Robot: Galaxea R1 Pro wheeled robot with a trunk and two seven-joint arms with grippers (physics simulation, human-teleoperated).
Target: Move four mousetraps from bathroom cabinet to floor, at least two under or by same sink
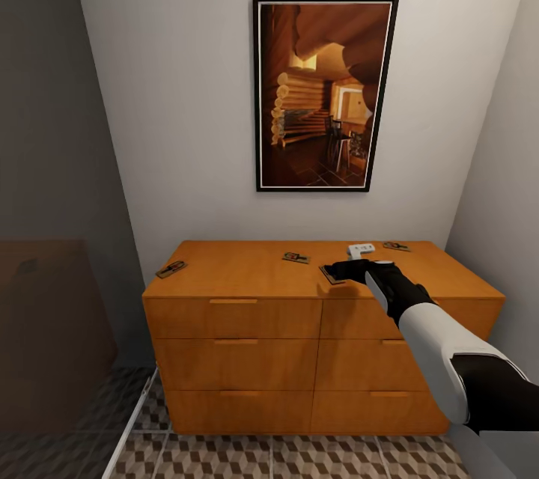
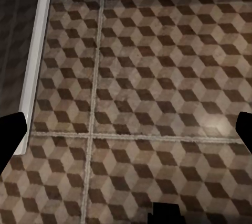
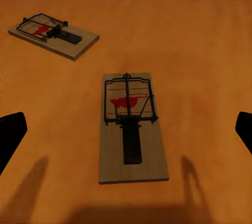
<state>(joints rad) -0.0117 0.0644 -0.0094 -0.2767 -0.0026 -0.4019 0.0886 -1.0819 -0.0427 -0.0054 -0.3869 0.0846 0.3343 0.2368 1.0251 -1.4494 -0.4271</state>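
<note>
Right gripper (image 3: 126, 129) wide open – hovering over mousetrap (image 3: 131, 129).

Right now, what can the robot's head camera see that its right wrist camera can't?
Head view alone: the framed picture on the wall, the cabinet's drawer fronts, the patterned bathroom floor, the right gripper seen from outside, a small white box, and four mousetraps, including the far-left one.

Right wrist view alone: close detail, one trap's red patch and dark wire, lying between the open fingertips.

Both: the cabinet's orange top and two neighbouring mousetraps.
</note>
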